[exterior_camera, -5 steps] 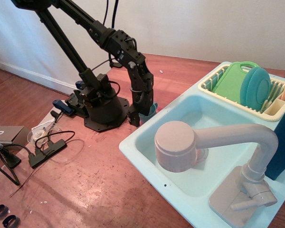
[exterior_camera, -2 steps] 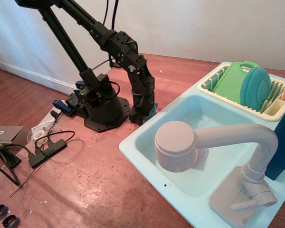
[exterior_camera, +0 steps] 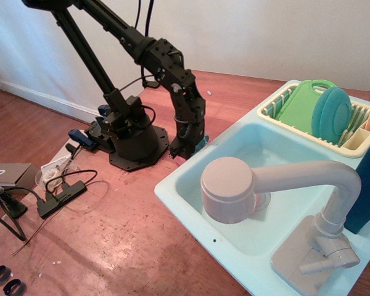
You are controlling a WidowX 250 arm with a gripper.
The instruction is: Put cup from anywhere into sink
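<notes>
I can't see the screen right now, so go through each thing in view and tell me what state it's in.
cup: outside the sink, mostly hidden behind the gripper.
gripper: lowered at the cup; open or shut unclear.
sink: no cup in the basin.
faucet: spout over the basin.
dish rack: holds teal plate and green board, upright.

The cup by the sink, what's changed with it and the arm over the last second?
The hand has shifted right, toward the sink, closing around the cup. A second ago much of the cup showed beside the hand; now only a teal sliver shows at its right side. Whether the hand grips it can't be told. The sink, faucet and dish rack with its plates stayed put.
</notes>
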